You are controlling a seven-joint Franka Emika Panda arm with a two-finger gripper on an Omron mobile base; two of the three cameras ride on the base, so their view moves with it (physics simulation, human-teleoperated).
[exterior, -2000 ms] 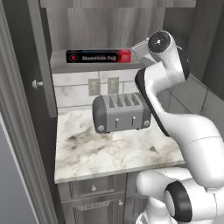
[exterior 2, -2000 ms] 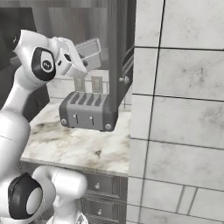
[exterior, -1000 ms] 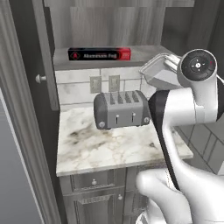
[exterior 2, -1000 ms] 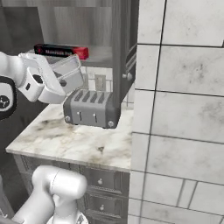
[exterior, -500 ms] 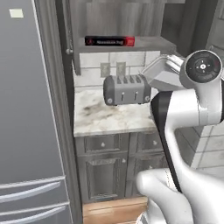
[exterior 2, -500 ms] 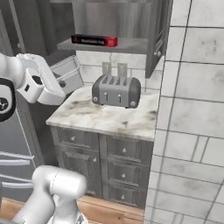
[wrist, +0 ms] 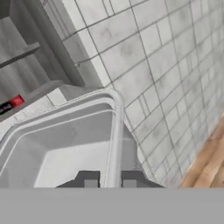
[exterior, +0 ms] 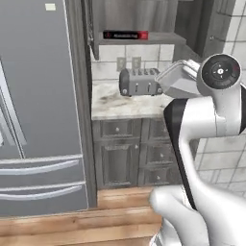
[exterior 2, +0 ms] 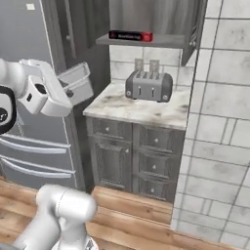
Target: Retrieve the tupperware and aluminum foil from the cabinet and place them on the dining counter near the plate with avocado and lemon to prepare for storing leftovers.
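Backing away from the cabinet [exterior: 139, 19], the base has carried both base cameras with it, so the small counter and toaster [exterior: 139, 81] now sit farther off and a fridge [exterior: 38, 105] and wood floor have come into the frame; that shift is the camera's, not the things'. From the left base view, the tupperware [exterior: 178, 79] rides out in front of the arm's upper joint, clear of the cabinet, while the aluminum foil [exterior: 126, 35] lies on the cabinet shelf above the toaster, untouched. I judge the first item to be in transit to the dining counter and the foil left for a second trip. From the right base view, the gripper [exterior 2: 68, 92] holds the tupperware [exterior 2: 78, 84] at the arm's end, tilted, level with the small marble counter [exterior 2: 146, 110] but well apart from it; the foil [exterior 2: 131, 35] shows on the shelf. From the hand view, the two fingertips [wrist: 90, 180] straddle the container's rim, one inside and one outside the wall, clamped on the tupperware [wrist: 65, 144], with a red end of the foil [wrist: 13, 103] at the left edge. Most of the gripper is hidden behind the arm's own joint in the left base view, and the foil's lettering is too small to read.
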